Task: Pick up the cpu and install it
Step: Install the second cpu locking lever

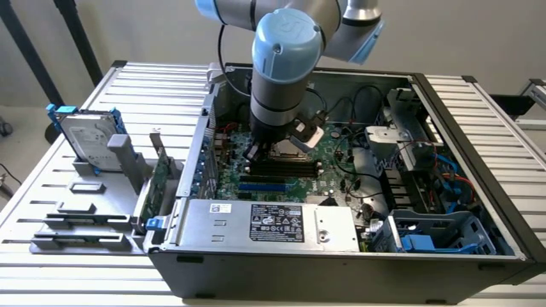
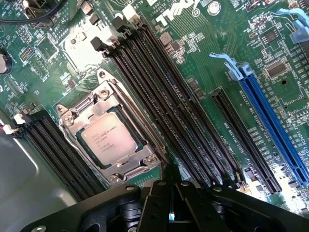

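The cpu (image 2: 108,140), a small square chip with a silver-grey top, lies flat in the metal-framed socket (image 2: 104,94) on the green motherboard (image 2: 203,43). My gripper (image 2: 171,184) hovers just beside the socket's corner, over the black memory slots, with its black fingers pressed together and nothing between them. In the exterior view the arm (image 1: 282,77) reaches straight down into the open computer case (image 1: 341,259), and the gripper (image 1: 258,151) sits low over the board.
Long black memory slots (image 2: 174,106) and a blue expansion slot (image 2: 270,121) run beside the socket. The power supply (image 1: 265,224), drive cage (image 1: 435,233) and cables (image 1: 367,134) crowd the case. Outside it, a hard drive (image 1: 85,134) stands in grey holder blocks (image 1: 81,217).
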`<action>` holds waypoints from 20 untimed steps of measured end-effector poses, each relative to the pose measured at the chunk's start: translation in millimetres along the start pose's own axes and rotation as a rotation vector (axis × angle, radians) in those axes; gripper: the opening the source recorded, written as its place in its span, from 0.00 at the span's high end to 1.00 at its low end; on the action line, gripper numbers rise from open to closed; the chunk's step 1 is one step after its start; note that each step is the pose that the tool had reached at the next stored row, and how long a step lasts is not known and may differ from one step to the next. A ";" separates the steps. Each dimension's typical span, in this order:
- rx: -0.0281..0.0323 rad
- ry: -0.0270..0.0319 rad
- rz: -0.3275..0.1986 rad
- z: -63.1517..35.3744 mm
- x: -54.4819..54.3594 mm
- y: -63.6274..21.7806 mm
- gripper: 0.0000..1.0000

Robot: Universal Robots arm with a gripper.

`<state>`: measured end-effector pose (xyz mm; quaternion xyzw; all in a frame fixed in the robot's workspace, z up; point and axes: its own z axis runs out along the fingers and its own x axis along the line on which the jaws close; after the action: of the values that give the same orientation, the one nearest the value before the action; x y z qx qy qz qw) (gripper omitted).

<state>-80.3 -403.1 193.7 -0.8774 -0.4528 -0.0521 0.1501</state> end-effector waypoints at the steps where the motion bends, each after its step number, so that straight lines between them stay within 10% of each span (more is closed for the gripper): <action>1: -0.0021 -0.0030 0.000 0.0 0.1 -0.1 0.89; 7: -0.0141 -0.0197 0.001 -1.2 0.9 -0.8 0.89; 20: -0.0088 -0.0340 -0.027 -33.6 24.8 -19.9 0.89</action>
<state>-80.4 -383.4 235.5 -0.8727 -0.4667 -0.0411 0.1378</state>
